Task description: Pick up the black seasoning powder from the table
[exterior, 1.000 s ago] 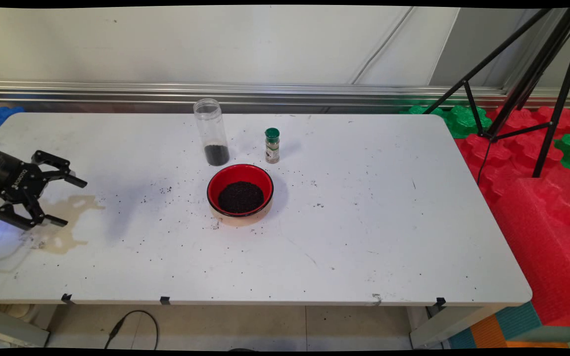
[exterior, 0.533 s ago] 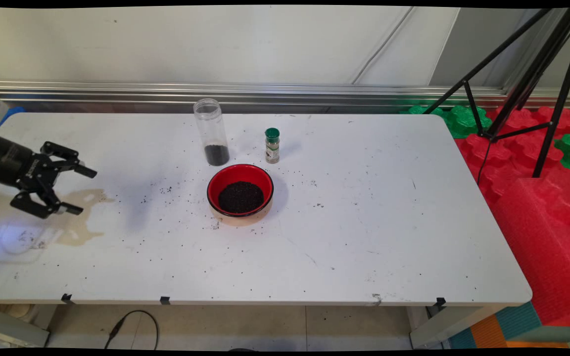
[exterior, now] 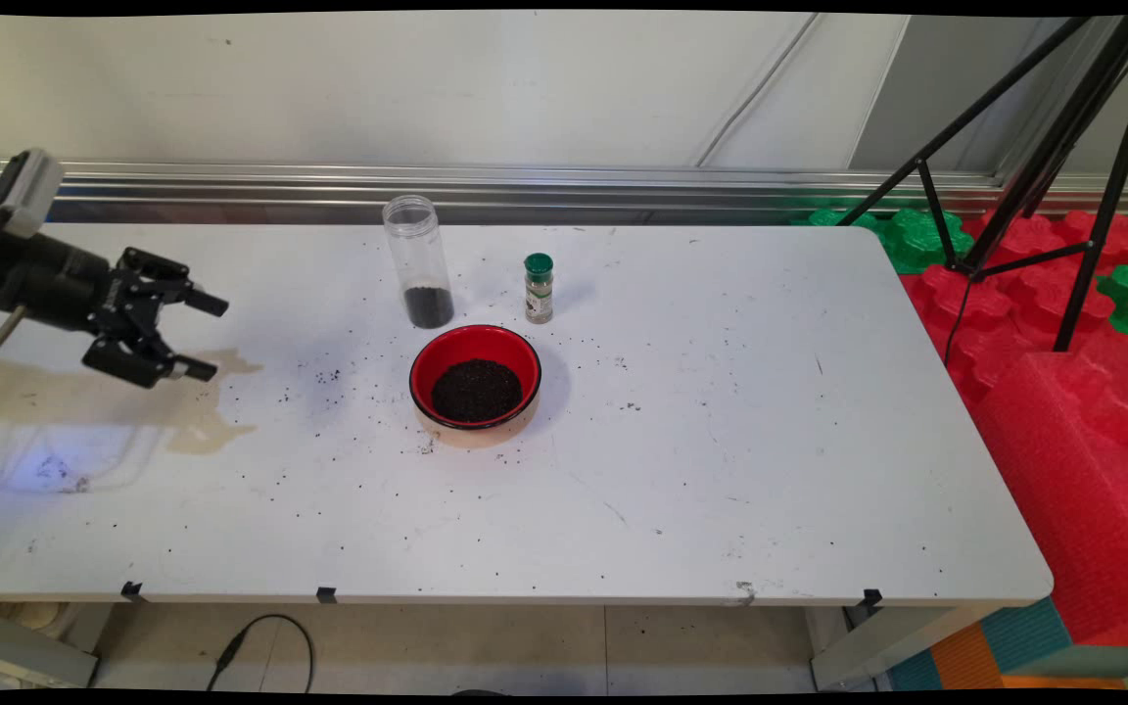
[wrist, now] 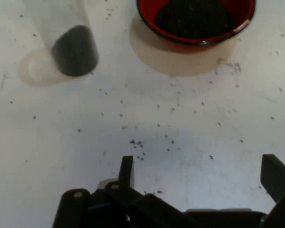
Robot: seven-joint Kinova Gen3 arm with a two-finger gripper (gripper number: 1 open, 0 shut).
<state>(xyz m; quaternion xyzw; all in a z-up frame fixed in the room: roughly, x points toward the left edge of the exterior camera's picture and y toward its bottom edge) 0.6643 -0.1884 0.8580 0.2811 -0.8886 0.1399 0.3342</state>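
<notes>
I see the hand (exterior: 194,336) hovering over the bench's (exterior: 721,441) left end, fingers apart, gripping nothing. It points right, toward the jar (exterior: 418,260) – upright, dark grains at its bottom – well apart from it. The red bowl (exterior: 475,377) of grains stands just before the jar, a green-capped shaker (exterior: 539,288) beside. A brown shadow (exterior: 202,411) lies beneath the hand – nothing stands between.

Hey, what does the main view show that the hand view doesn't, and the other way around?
Only the main view shows the green-capped spice bottle, the arm's brownish shadow on the table, the tripod and the red and green foam blocks. Only the hand view shows the scattered black grains close up, just ahead of the open claw. Both show the clear jar with its dark contents, the red bowl of black grains and the claw, holding nothing.
</notes>
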